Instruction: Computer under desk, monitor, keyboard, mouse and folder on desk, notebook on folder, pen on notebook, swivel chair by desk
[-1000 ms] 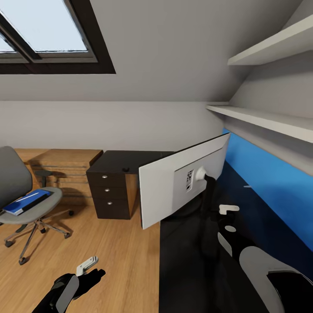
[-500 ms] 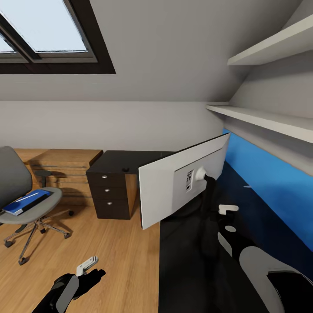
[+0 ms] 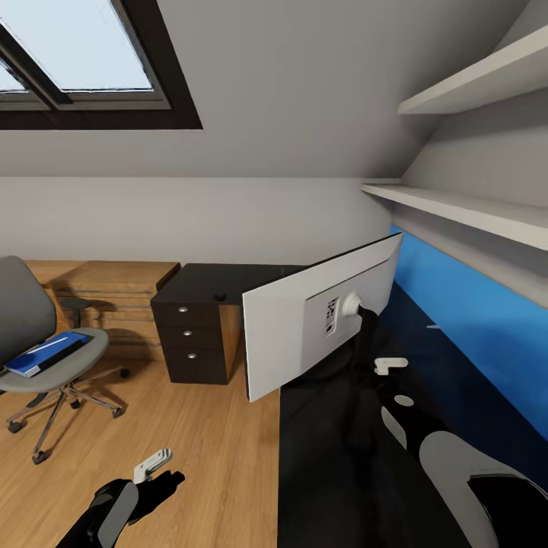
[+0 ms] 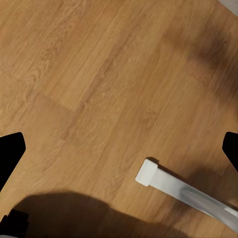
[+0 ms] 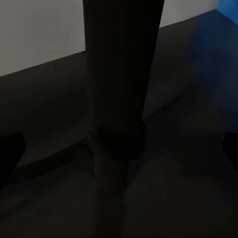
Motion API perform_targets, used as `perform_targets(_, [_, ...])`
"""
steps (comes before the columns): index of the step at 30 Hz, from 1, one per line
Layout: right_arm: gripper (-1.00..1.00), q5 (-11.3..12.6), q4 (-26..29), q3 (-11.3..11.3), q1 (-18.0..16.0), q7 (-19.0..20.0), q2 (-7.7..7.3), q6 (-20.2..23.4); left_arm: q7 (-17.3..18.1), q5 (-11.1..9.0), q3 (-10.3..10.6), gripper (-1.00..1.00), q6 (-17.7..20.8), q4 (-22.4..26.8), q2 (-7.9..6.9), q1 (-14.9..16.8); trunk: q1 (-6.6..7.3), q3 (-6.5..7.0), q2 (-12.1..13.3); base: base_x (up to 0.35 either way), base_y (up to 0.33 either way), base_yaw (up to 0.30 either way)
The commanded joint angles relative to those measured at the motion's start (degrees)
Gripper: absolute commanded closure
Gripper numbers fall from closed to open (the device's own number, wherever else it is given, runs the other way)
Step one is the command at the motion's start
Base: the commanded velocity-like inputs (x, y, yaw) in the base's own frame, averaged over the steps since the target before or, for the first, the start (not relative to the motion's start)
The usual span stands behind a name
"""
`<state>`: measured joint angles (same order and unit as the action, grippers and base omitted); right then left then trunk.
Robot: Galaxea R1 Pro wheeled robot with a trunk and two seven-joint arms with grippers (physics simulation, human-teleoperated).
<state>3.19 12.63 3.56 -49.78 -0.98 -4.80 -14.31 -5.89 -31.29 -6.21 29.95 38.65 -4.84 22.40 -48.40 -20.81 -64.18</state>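
Monitor: the monitor (image 3: 323, 320) stands on the desk (image 3: 327, 457), showing me its flat pale-grey back with a round mount, tilted, its dark neck (image 5: 121, 74) a smooth upright column meeting the base.
Desk: glossy black top, reflecting the blue wall panel (image 3: 472, 320); its near edge runs straight down beside the wood floor (image 3: 213, 449).
My right gripper: my right gripper (image 3: 390, 366) hangs over the desk top just beside the monitor's neck, white fingers pointing towards it; in my right wrist view the dark finger tips sit wide at both sides with the monitor's neck in view between them, so it is spread and empty.
My left gripper: my left gripper (image 3: 154, 462) hangs low over the bare floor, off the desk's edge; its tips likewise stand wide apart in the wrist view, holding nothing.
Floor: warm planks with visible grain, open between desk and chair.
Swivel chair: the swivel chair (image 3: 46, 358), grey cloth with a chrome star base, stands well apart from the desk.
Folder: the folder (image 3: 47, 353), flat and bright blue, lies on the chair seat.
Drawers: a black drawer unit (image 3: 190, 335) with round silver knobs stands at the far end.
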Motion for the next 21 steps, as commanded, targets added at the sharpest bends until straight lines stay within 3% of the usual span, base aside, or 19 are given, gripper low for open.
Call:
perform_targets(1, [-1.0,0.3,-0.1,0.4,-0.1,-0.1,-0.03,-0.2,-0.4,-0.6,0.0,-1.0,0.3,0.1,0.01,0.0,0.0,-0.07,0.0,0.0,0.0,0.0])
perform_targets(21, [-1.0,0.4,0.0,0.3,-0.1,-0.1,-0.03,-0.3,-0.4,-0.6,-0.1,-1.0,0.3,0.1,0.01,0.0,0.0,-0.07,0.0,0.0,0.0,0.001])
